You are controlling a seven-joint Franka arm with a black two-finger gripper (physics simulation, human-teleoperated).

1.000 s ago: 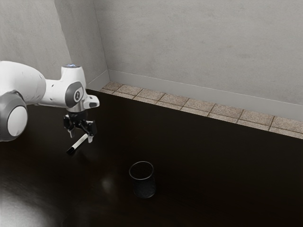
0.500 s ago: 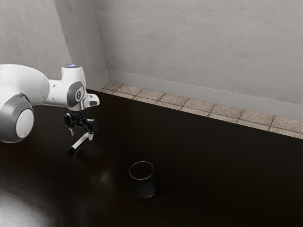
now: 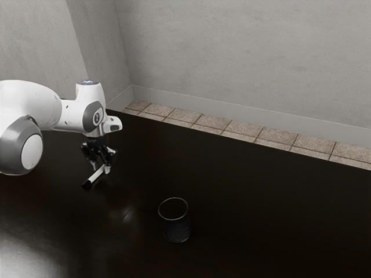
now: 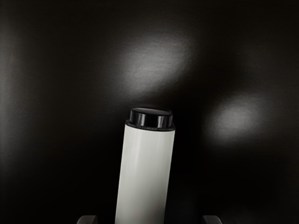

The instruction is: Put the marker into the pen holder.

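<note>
- Over the dark table (image 3: 261, 220), toward ext. view's left: gripper (image 3: 101, 168) points down, part-open; wrist view gives a gap either side of the marker, so no hold on it.
- Marker (image 3: 96, 175): between the fingertips, aslant, black end out past them; prob. resting on the tabletop, contact n/c (not confirmed).
- Status: hand placed at marker, OK. Outstanding: grip, lift, carry, upend, insert. Est. early stage.
- Next req'd: close squarely on the white barrel; risk of roll or skew if one side touches first.
- Pen holder (image 3: 176, 230): upright, open top, well apart from gripper, toward ext. view's right and nearer that camera. Rim needs clearance on approach.
- Route: bare tabletop betw. gripper and holder, no obstruction noted.
- Far table edge (image 3: 243, 139): well off route; floor tiles (image 3: 232, 126) and wall (image 3: 232, 58) beyond.
</note>
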